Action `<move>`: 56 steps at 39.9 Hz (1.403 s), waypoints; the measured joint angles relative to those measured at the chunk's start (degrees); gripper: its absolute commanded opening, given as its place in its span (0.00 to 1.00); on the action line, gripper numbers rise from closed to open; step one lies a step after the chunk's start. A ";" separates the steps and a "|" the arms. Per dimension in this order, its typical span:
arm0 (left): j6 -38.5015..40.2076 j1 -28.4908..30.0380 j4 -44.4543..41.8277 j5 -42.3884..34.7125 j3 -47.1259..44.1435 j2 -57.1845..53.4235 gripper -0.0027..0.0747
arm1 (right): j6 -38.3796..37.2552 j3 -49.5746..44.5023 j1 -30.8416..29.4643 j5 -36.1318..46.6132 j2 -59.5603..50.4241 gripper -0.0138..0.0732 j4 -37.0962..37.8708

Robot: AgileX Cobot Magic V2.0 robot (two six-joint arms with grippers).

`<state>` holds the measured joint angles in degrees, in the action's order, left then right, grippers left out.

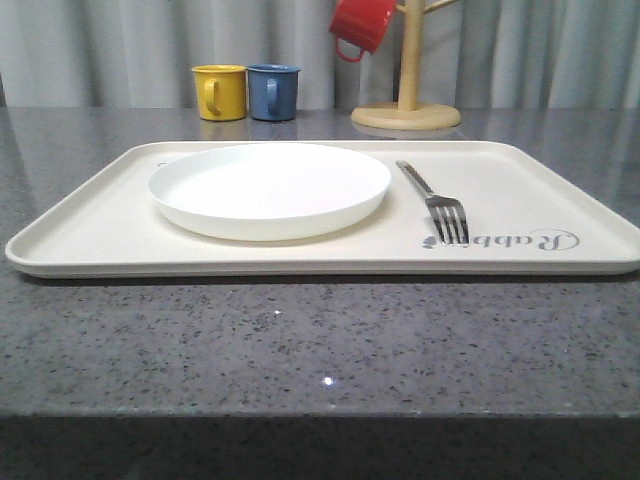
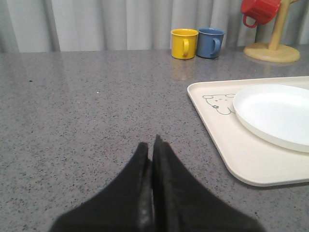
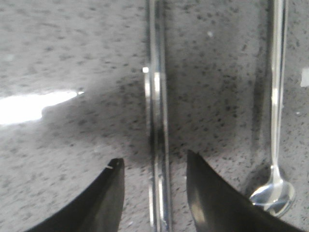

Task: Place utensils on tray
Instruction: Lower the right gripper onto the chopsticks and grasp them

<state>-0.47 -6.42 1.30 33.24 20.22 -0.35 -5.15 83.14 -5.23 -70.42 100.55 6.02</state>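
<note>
Right gripper: two black fingers spread apart, straddling a slim silver utensil that lies flat on the counter and runs straight between them. No contact visible; likely the knife, but its end is out of frame, so I cannot tell for sure. Beside it, toward the right of that frame, one spoon, oval bowl low in the frame, handle running to the top edge.

Left gripper: fingers pressed together, nothing between them, hovering over bare counter near the tray's left corner.

Front view, near to far. Speckled grey stone counter fills the lower half, its front edge across the bottom. Middle of frame: one cream tray, rounded corners, low rim, grey "Rabbit" script at its lower right; the left wrist view shows a small animal drawing at its corner. On the tray: one white plate, left of centre, and one fork just right of the plate, not touching it, tines toward the camera, over the script.

Beyond the tray, upper frame: three mugs. One yellow mug and one blue mug stand touching side by side. One red mug hangs from a wooden mug stand with a round base. Pale grey curtains close the background.
</note>
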 measured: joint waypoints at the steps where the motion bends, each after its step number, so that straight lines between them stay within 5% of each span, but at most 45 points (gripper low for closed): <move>1: 0.00 0.00 0.00 0.00 0.00 0.00 0.01 | 0.11 0.00 -0.42 0.00 0.13 0.54 -0.15; 29: 0.00 0.00 0.00 0.00 0.00 0.00 0.01 | 2.50 0.00 -1.27 0.37 2.51 0.53 -3.70; 42: 0.00 0.00 0.00 0.00 0.00 0.00 0.01 | 2.50 0.00 -1.36 0.37 2.51 0.22 -3.28; 56: 0.00 0.00 0.00 0.00 0.00 0.00 0.01 | 2.62 0.00 -1.49 0.37 2.51 0.21 -3.28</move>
<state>-0.47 -6.42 1.30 33.24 20.22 -0.35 -2.52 83.14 -6.72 -70.05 103.05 2.74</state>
